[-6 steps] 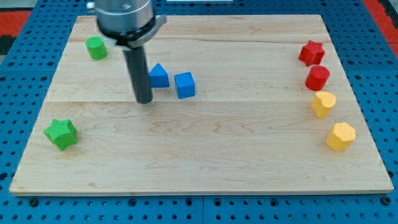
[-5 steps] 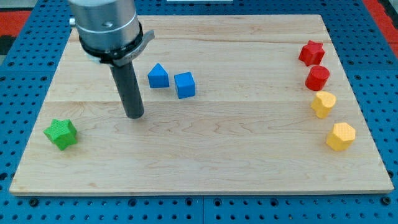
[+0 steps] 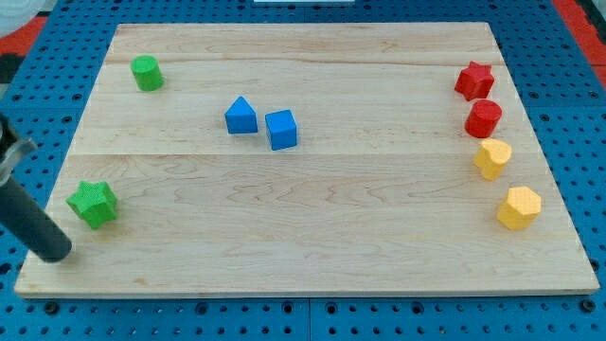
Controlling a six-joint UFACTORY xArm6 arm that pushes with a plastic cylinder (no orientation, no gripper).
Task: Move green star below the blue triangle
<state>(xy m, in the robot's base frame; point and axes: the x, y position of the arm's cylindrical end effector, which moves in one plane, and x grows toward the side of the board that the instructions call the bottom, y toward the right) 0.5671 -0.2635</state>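
Note:
The green star [image 3: 93, 204] lies near the board's left edge, toward the view's bottom. The blue triangle [image 3: 241, 116] sits left of centre in the upper half, with a blue cube [image 3: 281, 130] close on its right. My tip [image 3: 57, 254] is at the view's lower left, just below and left of the green star, a small gap apart from it. The rod slants up to the left edge of the view.
A green cylinder [image 3: 146, 73] stands at the upper left. On the right side sit a red star [image 3: 474, 80], a red cylinder [image 3: 483, 119], and two yellow blocks [image 3: 492, 158] [image 3: 520, 207]. The wooden board [image 3: 331, 246] lies on a blue pegboard.
My tip has swept from beside the blue triangle down and left across the board to the lower left, beside the green star. No block has moved.

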